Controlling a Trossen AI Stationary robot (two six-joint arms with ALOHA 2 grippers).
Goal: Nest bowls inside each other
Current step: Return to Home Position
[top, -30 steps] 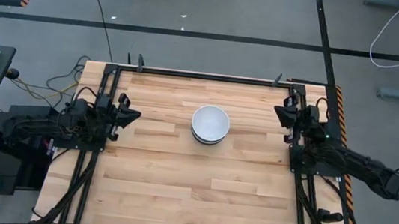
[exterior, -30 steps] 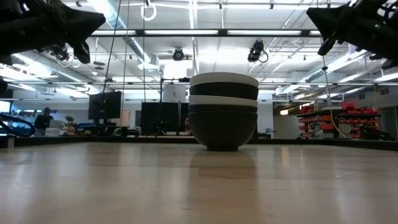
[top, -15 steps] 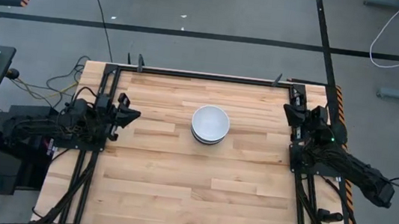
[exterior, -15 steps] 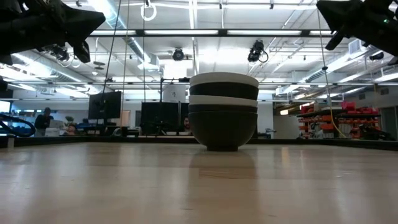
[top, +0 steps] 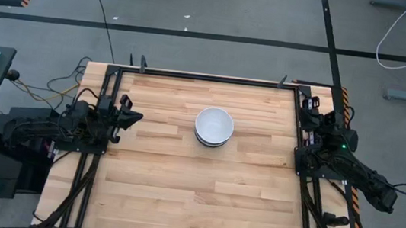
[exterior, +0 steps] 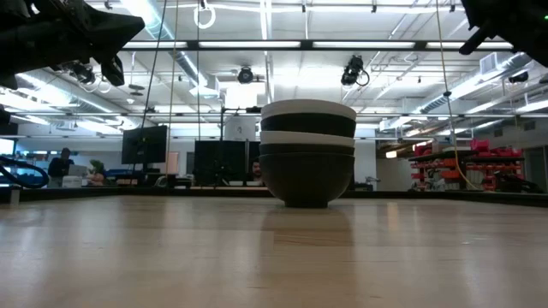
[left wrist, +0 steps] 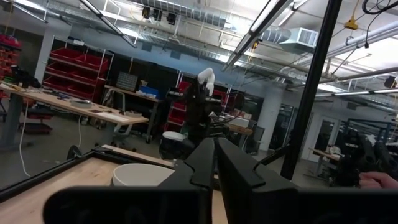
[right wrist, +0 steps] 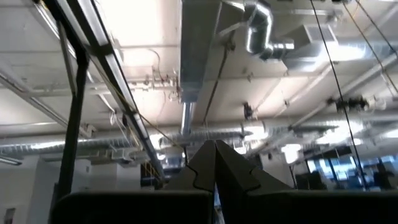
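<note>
The bowls (top: 213, 126) stand nested in one stack at the middle of the table, with a white bowl on top. The low view shows the stack (exterior: 307, 154) as black and white rims above a black bottom bowl, whose foot rests on the wood. My left gripper (top: 132, 115) waits at the table's left edge, shut, pointing toward the stack; its wrist view shows the shut fingers (left wrist: 215, 163) and the white rim (left wrist: 142, 174) beyond. My right gripper (top: 309, 106) is at the right edge, shut (right wrist: 215, 163), tipped up toward the ceiling.
Bare wooden table (top: 179, 188) lies all around the stack. A black metal frame (top: 207, 77) runs along the far edge and both sides. Cables (top: 53, 82) lie on the floor to the left. Both arms hang high in the low view's upper corners (exterior: 77, 34).
My right gripper has drawn back from the table toward its right edge and has tipped upward; in the low view it has slid off toward the upper right corner. The bowl stack and my left arm have stayed still.
</note>
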